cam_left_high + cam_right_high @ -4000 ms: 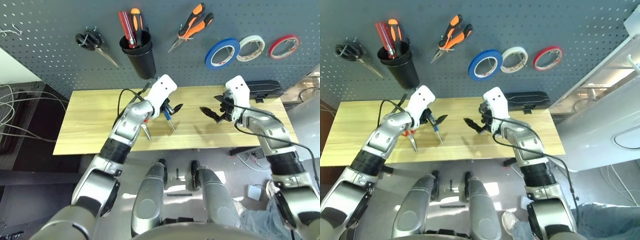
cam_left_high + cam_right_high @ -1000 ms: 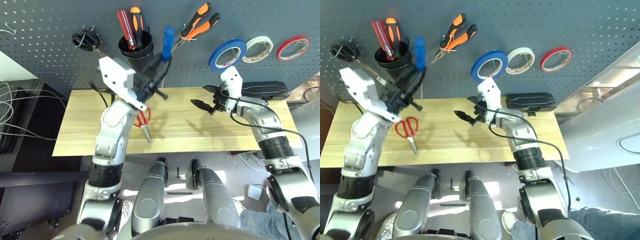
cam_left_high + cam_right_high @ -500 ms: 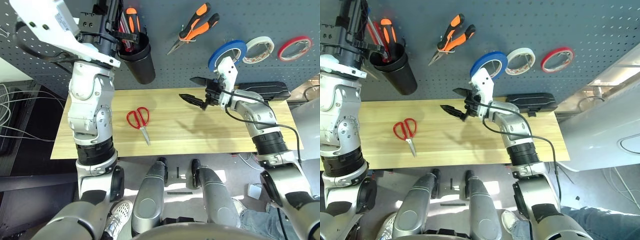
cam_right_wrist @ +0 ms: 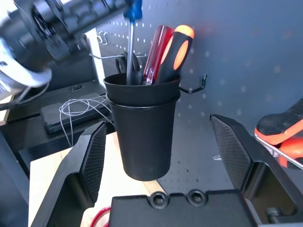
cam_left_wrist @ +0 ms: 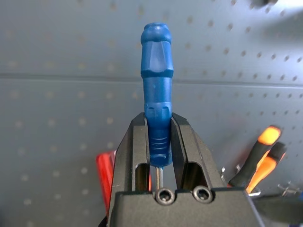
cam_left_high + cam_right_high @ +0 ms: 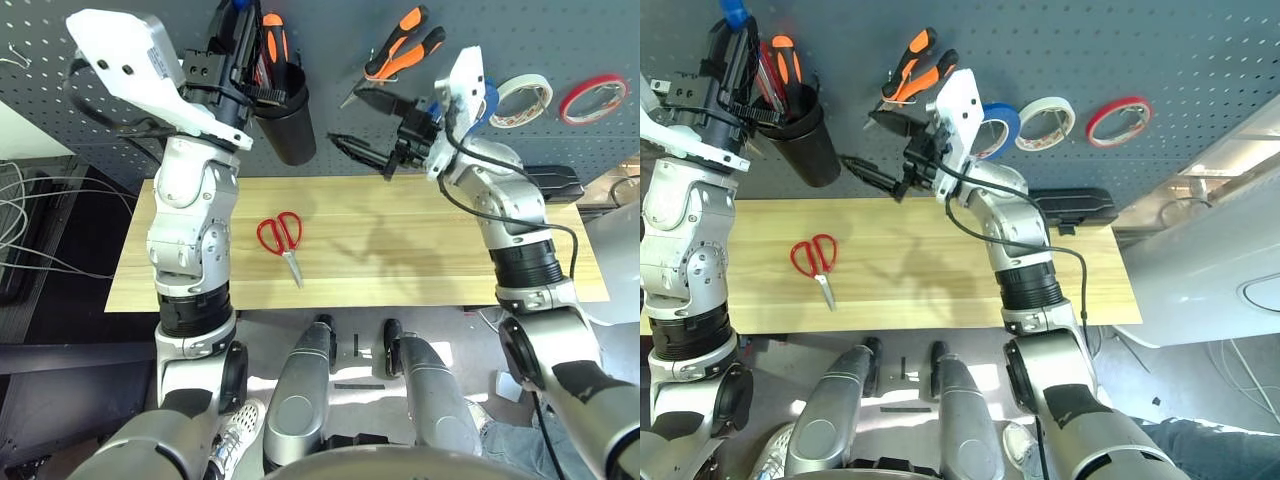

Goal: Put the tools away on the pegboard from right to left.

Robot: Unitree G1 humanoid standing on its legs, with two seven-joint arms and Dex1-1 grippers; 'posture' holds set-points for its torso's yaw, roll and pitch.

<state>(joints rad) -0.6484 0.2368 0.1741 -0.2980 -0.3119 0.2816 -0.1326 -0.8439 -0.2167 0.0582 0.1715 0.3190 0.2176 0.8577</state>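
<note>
My left gripper [image 5: 158, 118] is shut on the small blue-handled screwdriver [image 5: 157, 85]. It holds the tool upright above the black cup [image 6: 285, 125] on the pegboard [image 6: 560, 40]. The thin shaft [image 4: 129, 47] reaches down into the cup's mouth. My right gripper [image 6: 358, 124] hangs open and empty in front of the board, facing the cup from the right. The orange-and-black pliers [image 6: 400, 50] hang on the board, and the blue tape ring [image 6: 995, 125] shows partly behind my right wrist. The red-handled scissors [image 6: 280, 235] lie on the wooden table [image 6: 400, 270].
A red screwdriver [image 4: 158, 47] and an orange screwdriver [image 4: 177, 47] stand in the cup. White tape [image 6: 522, 95] and red tape [image 6: 592, 95] hang at the board's right. A black case [image 6: 555, 180] lies at the table's back right.
My left arm lifted the blue screwdriver from in front of the cup to above it. My right gripper rose from over the table and swung left toward the cup, still open.
</note>
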